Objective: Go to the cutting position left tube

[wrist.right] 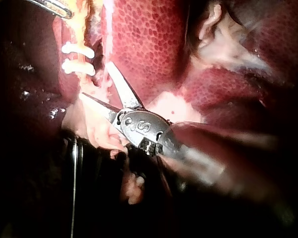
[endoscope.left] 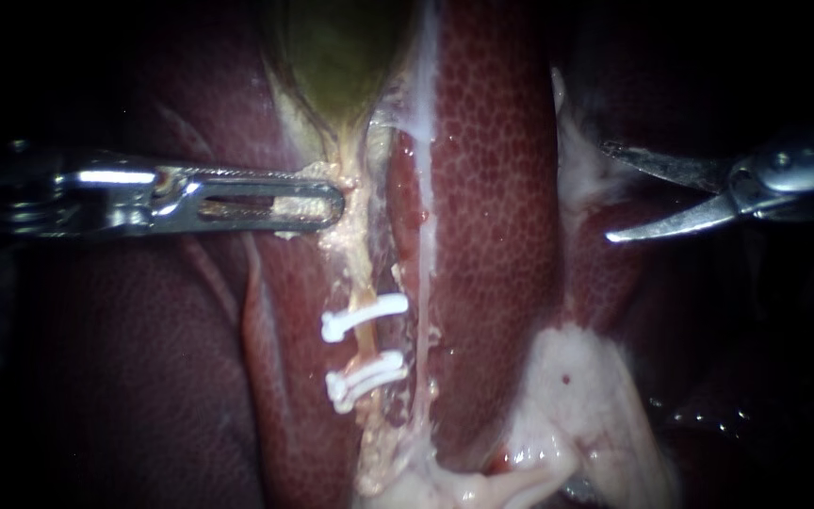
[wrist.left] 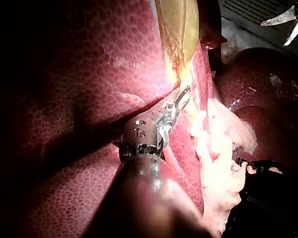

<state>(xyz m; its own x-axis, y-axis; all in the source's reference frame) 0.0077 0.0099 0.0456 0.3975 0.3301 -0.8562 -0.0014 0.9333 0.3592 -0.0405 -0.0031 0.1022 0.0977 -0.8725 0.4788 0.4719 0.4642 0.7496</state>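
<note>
Your right instrument (endoscope.left: 607, 191), its two blades standing apart with nothing between them, lies well off to the right of the left tube (endoscope.left: 366, 347), with a ridge of liver (endoscope.left: 492, 188) between them. The tube runs top to bottom in the endoscope view and carries two white clips (endoscope.left: 365, 317) with a bare stretch between them. The blades point across it, so the approach looks like a sideways run leftward. Your left instrument (endoscope.left: 336, 203) is nearer, but clamped on pale tissue (endoscope.left: 355, 203) below the gallbladder (endoscope.left: 336, 57).
</note>
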